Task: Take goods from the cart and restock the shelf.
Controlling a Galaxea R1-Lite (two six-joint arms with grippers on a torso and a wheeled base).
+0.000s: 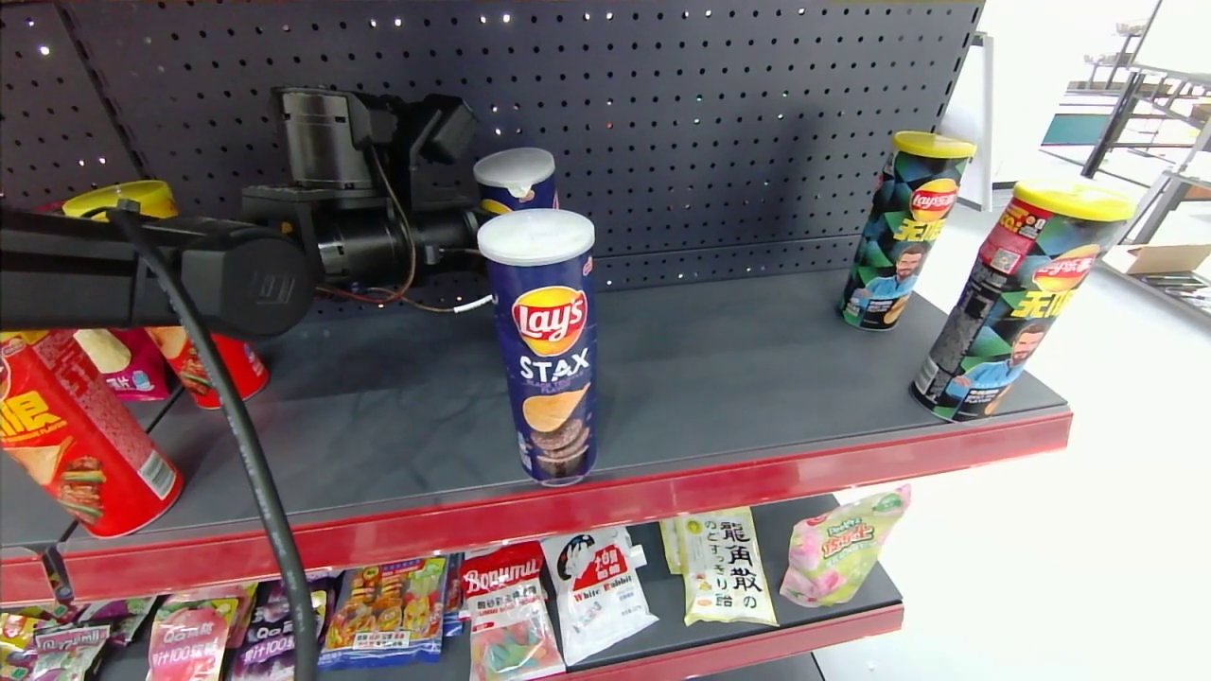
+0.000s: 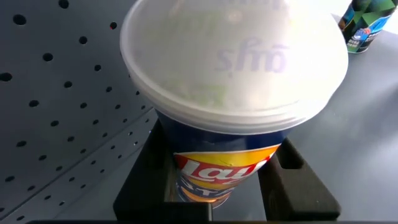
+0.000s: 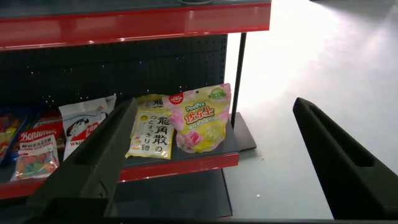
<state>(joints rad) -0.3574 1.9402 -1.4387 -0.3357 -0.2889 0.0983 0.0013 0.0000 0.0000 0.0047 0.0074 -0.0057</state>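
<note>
A blue chip can with a white lid (image 1: 517,182) is at the back of the grey upper shelf (image 1: 719,378), close to the pegboard. My left gripper (image 1: 484,223) reaches in from the left and is shut on it. In the left wrist view the can (image 2: 230,68) sits between the two black fingers (image 2: 146,186), which press on its sides. A second blue can (image 1: 552,350) stands upright in front, near the red shelf edge, and hides the held can's base. My right gripper (image 3: 217,109) hangs open and holds nothing, facing the lower shelf.
Two green-black cans with yellow lids (image 1: 906,236) (image 1: 1026,303) stand at the shelf's right end. Red cans (image 1: 76,435) (image 1: 203,364) stand at the left. Snack bags (image 1: 719,567) (image 3: 199,118) lie on the lower shelf. The shelf between the blue and green cans is bare.
</note>
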